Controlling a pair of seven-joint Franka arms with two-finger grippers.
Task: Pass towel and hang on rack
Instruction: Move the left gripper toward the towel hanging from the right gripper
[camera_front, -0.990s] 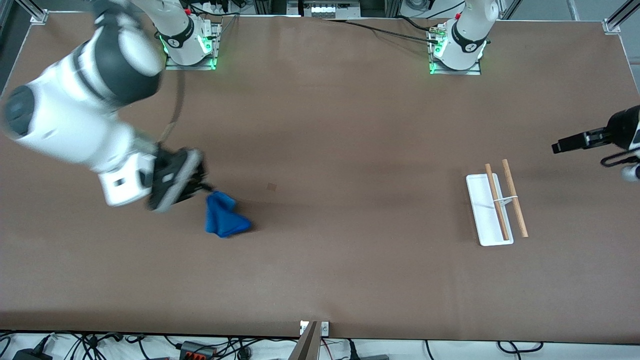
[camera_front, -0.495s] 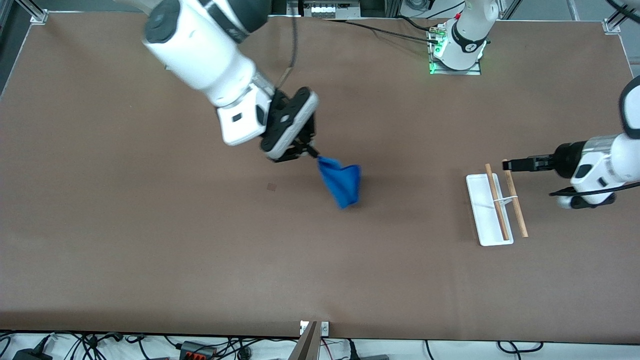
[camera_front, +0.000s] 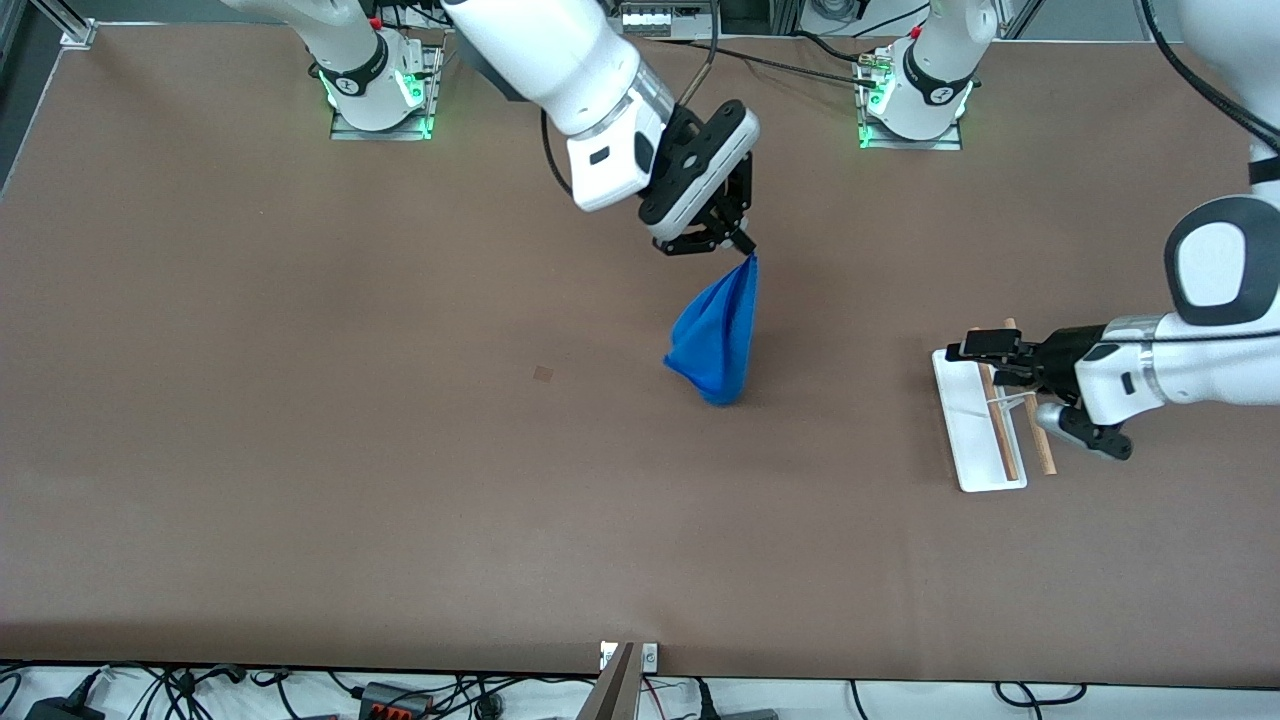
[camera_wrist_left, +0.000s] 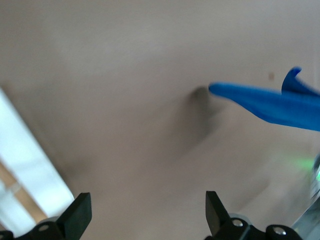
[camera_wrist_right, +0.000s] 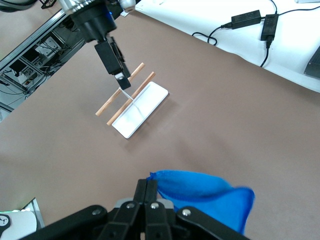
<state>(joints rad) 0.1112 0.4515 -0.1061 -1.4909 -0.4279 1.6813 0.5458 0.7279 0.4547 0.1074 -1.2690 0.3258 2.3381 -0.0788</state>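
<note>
the right end effector (camera_front: 737, 243) was pinched fully together on the thin pointed corner of the small bright royal-blue soft fabric towel (camera_front: 715, 340), holding it up over the middle of the brown tabletop (camera_front: 300, 450). the cloth hung from that single corner as a limp, narrow cone, widening toward its loose lower end; whether that end brushed the tabletop could not be told. in the right wrist view the same cloth (camera_wrist_right: 210, 195) bunched in folds just under the closed fingertips.

the left end effector (camera_front: 975, 345) sat over the small rack with a white tray-like base and two parallel light-brown wooden rods (camera_front: 975, 440), at the left arm's end of the tabletop, with its fingers spread wide and nothing between them. the left wrist view showed its two fingertips (camera_wrist_left: 75, 215) far apart and the blue cloth well off from them.

judging by the way it drooped, the towel was light and wholly without stiffness, so it would sag, swing and fold wherever unsupported. it seemed neither fragile nor slick. a sensible place for the second grip looked to be the upper part just below the pinched corner, where the fabric gathered narrow enough to fit between open fingers.
</note>
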